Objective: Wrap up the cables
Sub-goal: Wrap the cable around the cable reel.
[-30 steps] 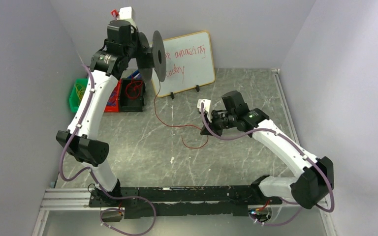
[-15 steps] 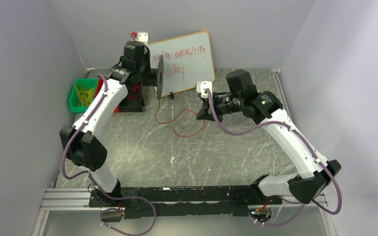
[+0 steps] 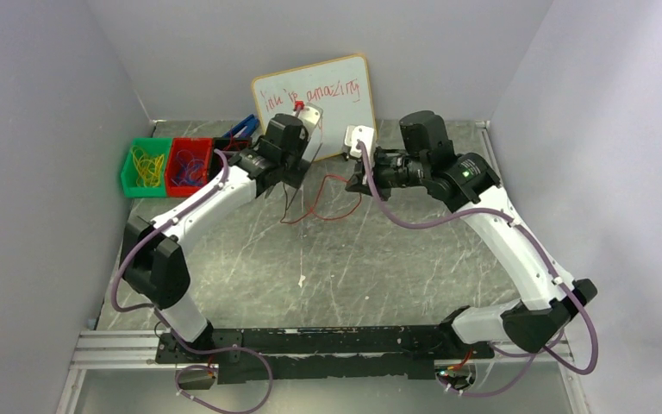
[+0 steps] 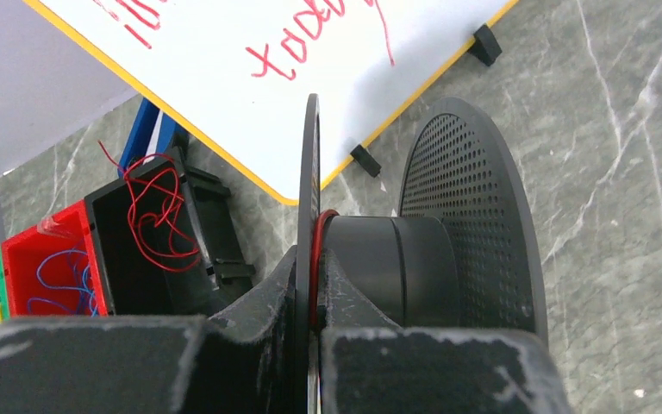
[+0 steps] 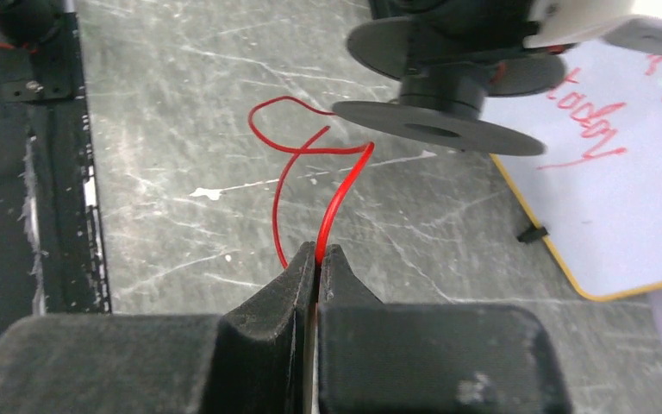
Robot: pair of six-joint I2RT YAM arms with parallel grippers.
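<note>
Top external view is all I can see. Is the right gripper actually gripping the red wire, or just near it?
Observer: Gripping it. In the right wrist view the right gripper is shut on the red wire, which is pinched at the fingertips.
Operator: Is any of it wound on yet?
Observer: The left wrist view shows a narrow band of red turns on the hub of the spool, tight against one flange. The rest of the hub is bare.
Operator: How is that held?
Observer: The left gripper is shut on that thin flange, one finger on each side.
</note>
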